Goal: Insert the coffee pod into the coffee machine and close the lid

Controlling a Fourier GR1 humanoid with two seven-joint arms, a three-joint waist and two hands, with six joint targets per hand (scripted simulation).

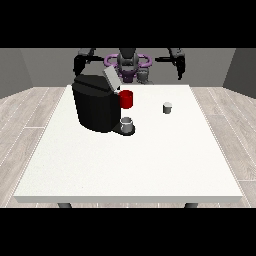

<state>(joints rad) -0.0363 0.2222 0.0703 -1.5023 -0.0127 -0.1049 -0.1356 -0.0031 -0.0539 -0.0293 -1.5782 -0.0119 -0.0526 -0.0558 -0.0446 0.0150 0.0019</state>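
Coffee pod (167, 107): small grey cylinder w/ lighter top, standing upright on the white table (130, 170), right of centre in the view, well apart from the machine and not touched by either hand.

Coffee machine (95, 102): bulky black body on the table's left-rear part. Its lid (111, 78), a pale grey flap, is tilted up at the top, i.e. open. Red part (126, 99) sticks out on the machine's side facing the pod. Below it a grey cup (127, 124) sits on the machine's dark base plate; can't tell what's in the cup. Can't see into the pod slot under the lid either.

Robot at the far edge of the table, arms raised out to the sides. Hand at the view's left (78, 65) hangs above and behind the machine; hand at the view's right (180, 67) is up beyond the table's far edge. Both are dark and small, so can't tell if the fingers are apart or together; neither is holding anything that shows
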